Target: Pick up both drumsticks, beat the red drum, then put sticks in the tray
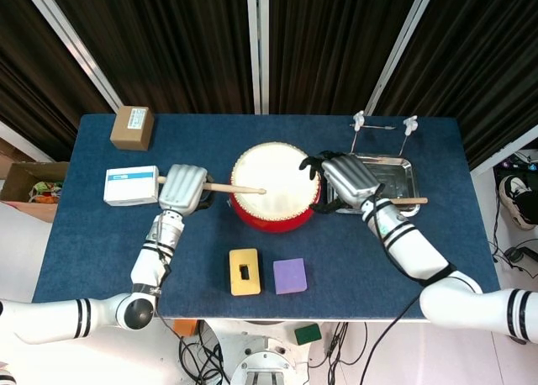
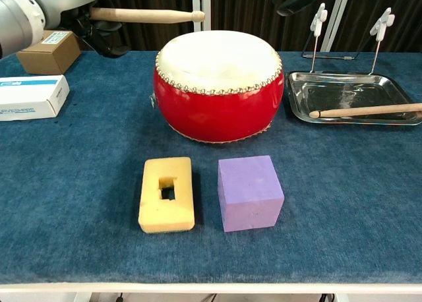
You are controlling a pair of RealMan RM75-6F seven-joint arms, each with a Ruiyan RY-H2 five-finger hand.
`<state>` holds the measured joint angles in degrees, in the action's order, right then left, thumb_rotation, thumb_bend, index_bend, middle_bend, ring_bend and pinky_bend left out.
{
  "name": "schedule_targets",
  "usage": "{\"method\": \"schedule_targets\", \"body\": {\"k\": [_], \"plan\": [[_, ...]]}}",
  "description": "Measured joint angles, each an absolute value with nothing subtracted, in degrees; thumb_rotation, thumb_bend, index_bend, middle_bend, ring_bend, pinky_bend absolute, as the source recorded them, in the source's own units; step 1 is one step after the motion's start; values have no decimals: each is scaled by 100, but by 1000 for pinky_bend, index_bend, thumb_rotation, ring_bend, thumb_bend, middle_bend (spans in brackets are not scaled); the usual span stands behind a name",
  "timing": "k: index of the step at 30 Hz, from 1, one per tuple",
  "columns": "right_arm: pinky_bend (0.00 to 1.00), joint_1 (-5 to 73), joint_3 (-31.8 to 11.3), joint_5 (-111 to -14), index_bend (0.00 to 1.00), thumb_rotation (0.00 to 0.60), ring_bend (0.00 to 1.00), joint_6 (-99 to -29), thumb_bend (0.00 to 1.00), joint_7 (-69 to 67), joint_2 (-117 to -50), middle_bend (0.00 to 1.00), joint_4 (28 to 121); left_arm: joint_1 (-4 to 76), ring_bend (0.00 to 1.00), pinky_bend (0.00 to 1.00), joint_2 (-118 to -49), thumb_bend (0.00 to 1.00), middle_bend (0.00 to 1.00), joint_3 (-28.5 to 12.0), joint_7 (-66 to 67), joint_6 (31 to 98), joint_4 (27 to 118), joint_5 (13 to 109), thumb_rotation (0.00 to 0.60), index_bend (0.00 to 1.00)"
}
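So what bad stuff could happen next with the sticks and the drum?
The left hand carries its drumstick across the red drum toward the tray. The right hand hovers between drum and tray, so they might bump. The other drumstick already lies in the tray with its end over the rim; a knock could roll it out. The carried stick might also clip the drum.

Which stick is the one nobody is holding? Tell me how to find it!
Start at the big red drum in the middle of the blue table. Look to the shiny metal tray beside it, under two white clips. The loose drumstick lies flat in that tray, one end poking over its edge. The other drumstick is up in the air in the left hand.
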<state>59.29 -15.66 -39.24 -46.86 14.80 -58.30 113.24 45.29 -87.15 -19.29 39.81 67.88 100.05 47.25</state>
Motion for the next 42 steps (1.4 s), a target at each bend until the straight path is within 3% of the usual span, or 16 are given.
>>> {"method": "schedule_targets", "body": {"k": [8, 15, 42], "plan": [[330, 6914, -1561, -2590, 348, 600, 198, -5347, 217, 2619, -6629, 441, 11260, 4858, 992, 1000, -8939, 335, 969, -1988, 4353, 6948, 9991, 4267, 600, 941], [331, 7504, -1570, -1817, 419, 600, 208, -5851, 285, 3212, -7388, 461, 10917, 4987, 992, 1000, -8989, 335, 968, -1981, 4478, 7144, 10033, 4189, 600, 938], [331, 7851, -1830, -1403, 476, 600, 245, -6194, 371, 3738, -7965, 529, 10557, 5248, 989, 1000, -9130, 335, 965, -1782, 4775, 7449, 10012, 4264, 600, 936]]}}
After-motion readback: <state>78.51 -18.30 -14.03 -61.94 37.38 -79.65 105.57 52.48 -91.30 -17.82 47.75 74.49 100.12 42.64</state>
